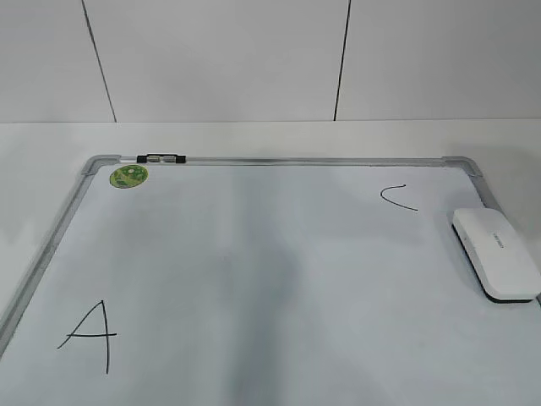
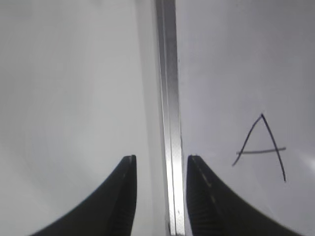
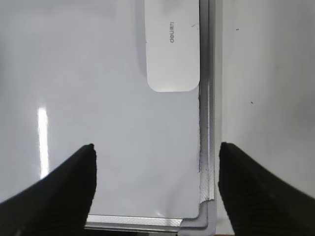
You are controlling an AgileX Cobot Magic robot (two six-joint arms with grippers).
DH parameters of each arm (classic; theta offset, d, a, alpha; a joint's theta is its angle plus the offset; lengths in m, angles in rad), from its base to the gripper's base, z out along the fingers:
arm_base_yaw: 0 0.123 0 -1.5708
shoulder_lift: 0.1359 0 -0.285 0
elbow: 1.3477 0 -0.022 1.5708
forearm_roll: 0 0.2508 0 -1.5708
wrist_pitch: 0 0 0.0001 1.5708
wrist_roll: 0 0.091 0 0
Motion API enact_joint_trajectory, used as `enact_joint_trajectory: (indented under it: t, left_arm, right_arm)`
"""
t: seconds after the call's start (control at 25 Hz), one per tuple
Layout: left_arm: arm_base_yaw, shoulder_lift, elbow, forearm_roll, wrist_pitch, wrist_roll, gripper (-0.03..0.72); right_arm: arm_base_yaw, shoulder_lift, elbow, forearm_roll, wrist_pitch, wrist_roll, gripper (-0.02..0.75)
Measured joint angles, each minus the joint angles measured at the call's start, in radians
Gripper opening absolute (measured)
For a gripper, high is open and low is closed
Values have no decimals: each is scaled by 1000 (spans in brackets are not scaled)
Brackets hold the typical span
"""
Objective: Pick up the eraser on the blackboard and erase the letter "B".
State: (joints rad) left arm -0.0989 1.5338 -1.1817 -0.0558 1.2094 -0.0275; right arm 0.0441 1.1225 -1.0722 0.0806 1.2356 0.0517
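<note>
**Still on the board: eraser lies ahead of the spread right gripper**

Leftmost, the left gripper (image 2: 160, 162) hangs with its dark fingers parted and nothing between them, straddling the silver-grey left frame rail of the large white dry-erase blackboard (image 2: 169, 98). A hand-drawn black letter "A" (image 2: 261, 147) sits at its 3 o'clock, at 7 o'clock on the board in the exterior view. A round green sticker (image 1: 128, 176) marks the board's 11 o'clock corner, a thin curved black mark (image 1: 399, 197) its 1 o'clock area. No "B" shows in any view. The white rounded-rectangular plastic eraser (image 1: 496, 254) with dark underside rests flat at 3 o'clock, against the right frame. The right gripper (image 3: 156, 157) is spread wide and empty above the board's near right corner; the eraser lies at its 12 o'clock, well apart.
</note>
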Motion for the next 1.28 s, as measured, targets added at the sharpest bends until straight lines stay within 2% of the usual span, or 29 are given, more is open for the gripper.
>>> enact_joint_trajectory:
  t: [0.28, 0.44, 0.72, 1.04, 1.28]
  left_arm:
    - [0, -358, 205, 5, 13, 0, 252]
    - [0, -569, 270, 7, 17, 0, 251]
    - [0, -936, 358, 22, 4, 7, 241]
    - [0, -1239, 457, 24, -14, 44, 239]
    - [0, -1438, 581, 25, -51, 59, 238]
  right_arm:
    - [0, -284, 130, -8, 11, 0, 589]
    - [0, -444, 176, -49, 18, 2, 589]
    - [0, -722, 265, -54, 25, 4, 587]
    - [0, -996, 399, -56, 33, 1, 586]
    - [0, -1135, 513, -58, 39, -71, 585]
